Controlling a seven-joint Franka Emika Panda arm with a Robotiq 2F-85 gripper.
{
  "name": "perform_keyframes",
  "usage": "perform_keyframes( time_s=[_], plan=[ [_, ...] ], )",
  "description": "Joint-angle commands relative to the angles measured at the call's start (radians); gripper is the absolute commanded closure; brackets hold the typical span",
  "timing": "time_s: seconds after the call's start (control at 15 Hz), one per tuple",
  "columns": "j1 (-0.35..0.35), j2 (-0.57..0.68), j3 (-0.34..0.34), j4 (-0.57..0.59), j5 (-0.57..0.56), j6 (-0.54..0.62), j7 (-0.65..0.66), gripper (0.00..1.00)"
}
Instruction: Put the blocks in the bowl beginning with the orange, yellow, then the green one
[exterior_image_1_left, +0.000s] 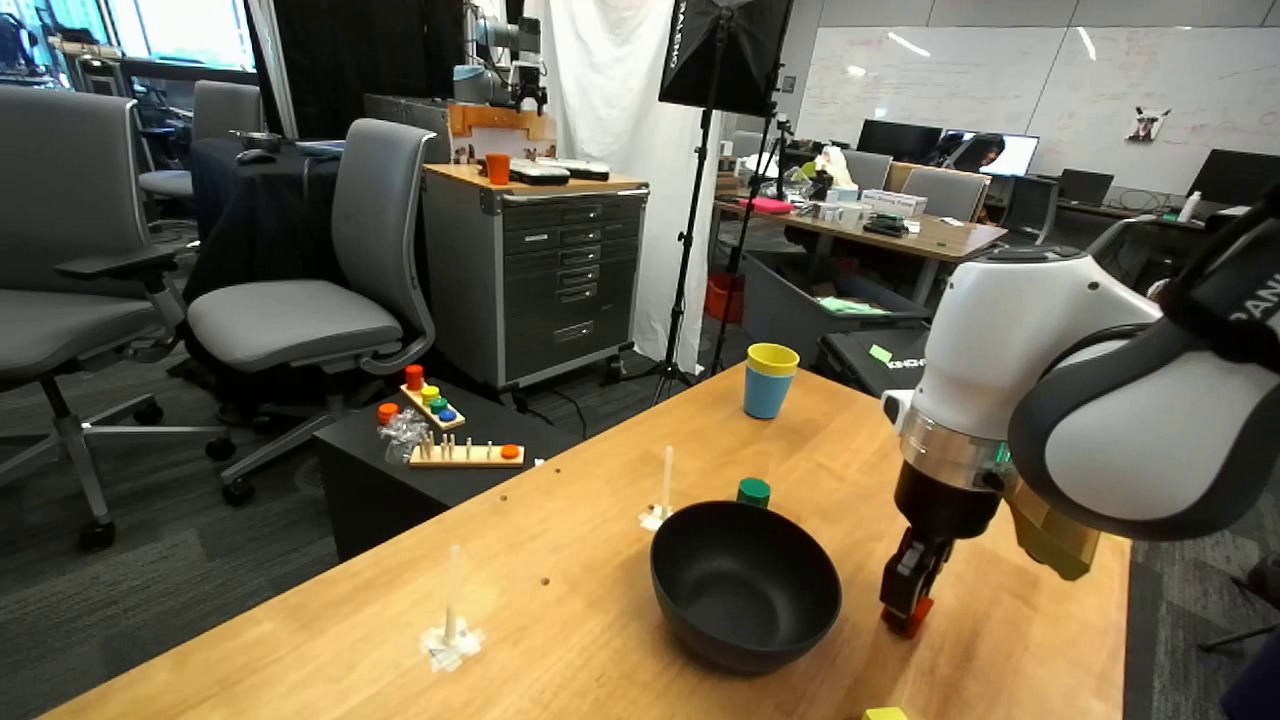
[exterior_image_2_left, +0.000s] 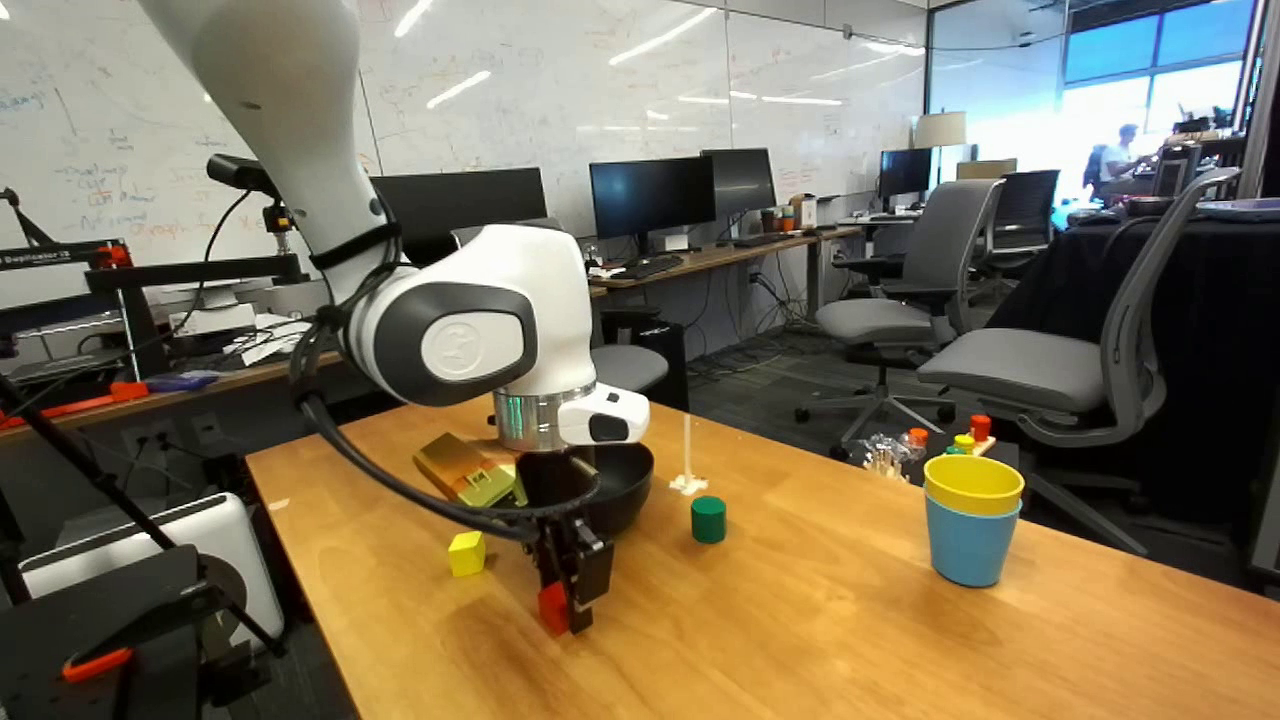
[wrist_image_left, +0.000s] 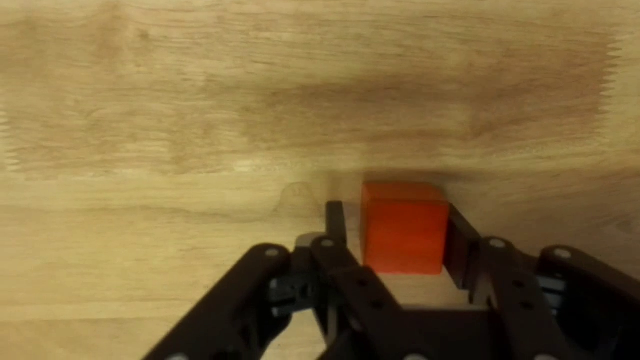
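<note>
The orange block (wrist_image_left: 405, 237) sits on the table between the fingers of my gripper (wrist_image_left: 394, 215). In the wrist view the right finger (wrist_image_left: 457, 245) appears to touch the block, while a narrow gap separates it from the left finger (wrist_image_left: 335, 220). Both exterior views show the lowered gripper (exterior_image_1_left: 908, 605) at this block (exterior_image_2_left: 553, 607). The wide black bowl (exterior_image_1_left: 745, 590) stands close by, partly behind the arm in an exterior view (exterior_image_2_left: 628, 485). The green block (exterior_image_2_left: 708, 519) rests beyond the bowl's rim. The yellow block (exterior_image_2_left: 466, 554) lies on the table, cut off by the frame edge in an exterior view (exterior_image_1_left: 885, 714).
A yellow cup nested in a blue cup (exterior_image_1_left: 768, 390) stands farther along the table. Two thin upright sticks are taped down, one stick (exterior_image_1_left: 667, 480) near the bowl and another stick (exterior_image_1_left: 452, 600) nearer the table edge. Peg toys (exterior_image_1_left: 465, 456) lie on a separate low black surface.
</note>
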Motion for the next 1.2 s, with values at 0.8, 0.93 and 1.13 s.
perform_keyframes(
  time_s=[0.8,0.93,1.13],
  plan=[
    [0.079,-0.247,-0.074,-0.044,-0.007,-0.029,0.123,0.88],
    [0.077,-0.297,-0.063,-0.050,0.000,-0.016,0.153,0.88],
    [0.111,-0.330,-0.064,-0.061,-0.011,0.037,0.274,0.88]
  ],
)
